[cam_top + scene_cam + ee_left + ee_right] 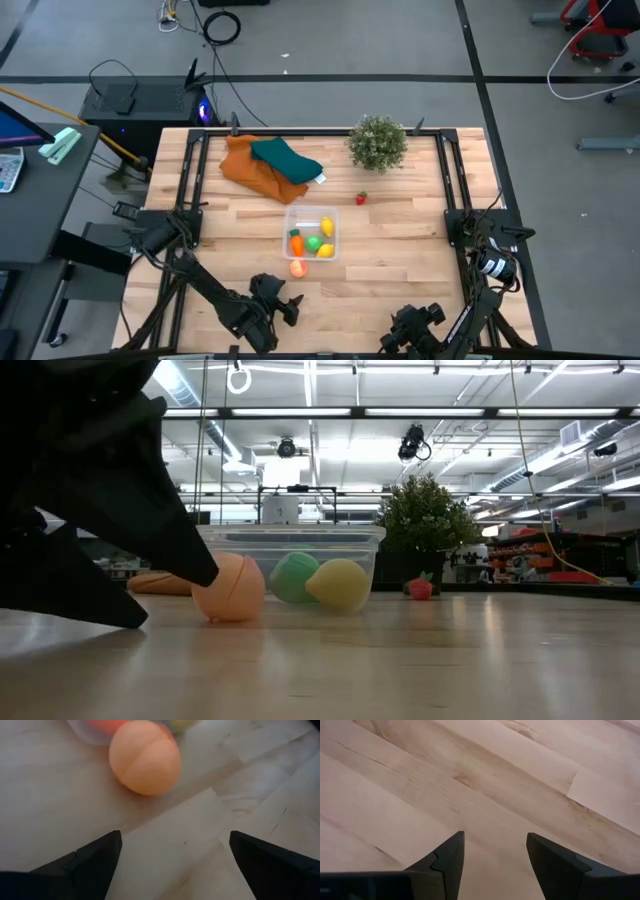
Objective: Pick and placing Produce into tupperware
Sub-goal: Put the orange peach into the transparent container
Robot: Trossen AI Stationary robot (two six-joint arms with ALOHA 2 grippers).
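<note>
Inside tupperware: carrot | lime | two lemons

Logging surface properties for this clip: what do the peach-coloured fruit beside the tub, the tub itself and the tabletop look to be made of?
The peach fruit: likely moulded plastic or foam, matte, with an uneven colour and a seam-like groove.
The tub: clear, thin plastic; the green and yellow pieces show through its wall.
The tabletop: pale wood planks, smooth with a slight sheen; grain and board joints are visible.

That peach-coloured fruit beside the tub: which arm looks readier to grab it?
The left. Its open claw points straight at the peach fruit by the tub; the right claw faces only bare table.
</note>
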